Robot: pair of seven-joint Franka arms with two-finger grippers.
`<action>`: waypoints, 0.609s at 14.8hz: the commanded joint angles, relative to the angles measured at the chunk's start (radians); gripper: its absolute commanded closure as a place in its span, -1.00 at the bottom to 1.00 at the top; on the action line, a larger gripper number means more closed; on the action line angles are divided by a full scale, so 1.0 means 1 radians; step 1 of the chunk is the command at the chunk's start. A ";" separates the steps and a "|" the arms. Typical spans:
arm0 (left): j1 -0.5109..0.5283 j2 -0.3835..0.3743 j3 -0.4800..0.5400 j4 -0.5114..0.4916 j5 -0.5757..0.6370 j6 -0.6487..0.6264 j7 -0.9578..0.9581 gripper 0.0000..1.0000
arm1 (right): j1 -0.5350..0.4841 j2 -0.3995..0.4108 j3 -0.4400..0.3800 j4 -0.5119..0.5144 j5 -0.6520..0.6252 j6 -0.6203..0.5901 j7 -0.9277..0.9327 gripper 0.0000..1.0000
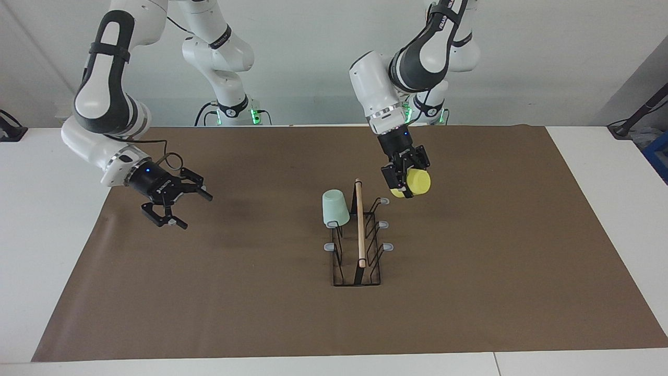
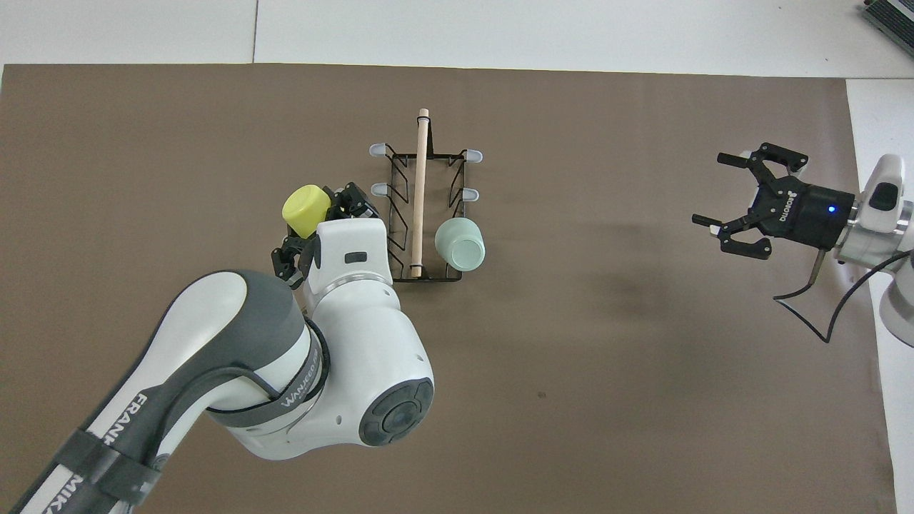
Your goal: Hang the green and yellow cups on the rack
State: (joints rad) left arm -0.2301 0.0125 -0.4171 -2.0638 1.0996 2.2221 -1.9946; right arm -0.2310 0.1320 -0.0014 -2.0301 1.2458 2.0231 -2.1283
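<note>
Facing view: the light, stiff, probably slippery yellow cup (image 1: 416, 181) is clamped across its wall by the left gripper (image 1: 406, 184) beside the rack (image 1: 359, 245); the right gripper (image 1: 175, 202) is held spread over the table

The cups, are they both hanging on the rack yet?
Not yet, halfway. The green cup already sits upside down on a prong of the rack. The left gripper holds the yellow cup in the air beside the rack's prongs toward the left arm's end, so hanging it is what's left. The right gripper moves, open, over the mat.
</note>
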 commanded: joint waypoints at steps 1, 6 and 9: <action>-0.002 0.020 -0.014 -0.015 0.112 0.002 -0.079 1.00 | -0.027 -0.008 0.009 0.086 -0.190 -0.038 0.164 -1.00; -0.002 0.079 -0.049 -0.007 0.196 -0.025 -0.146 1.00 | -0.008 -0.095 0.012 0.157 -0.556 -0.037 0.477 -1.00; -0.002 0.113 -0.071 -0.004 0.256 -0.052 -0.242 1.00 | 0.022 -0.141 0.021 0.153 -0.721 -0.037 0.672 -1.00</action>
State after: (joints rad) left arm -0.2300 0.1070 -0.4721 -2.0723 1.3140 2.1996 -2.1779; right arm -0.2238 0.0212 0.0115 -1.8695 0.6141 1.9985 -1.5686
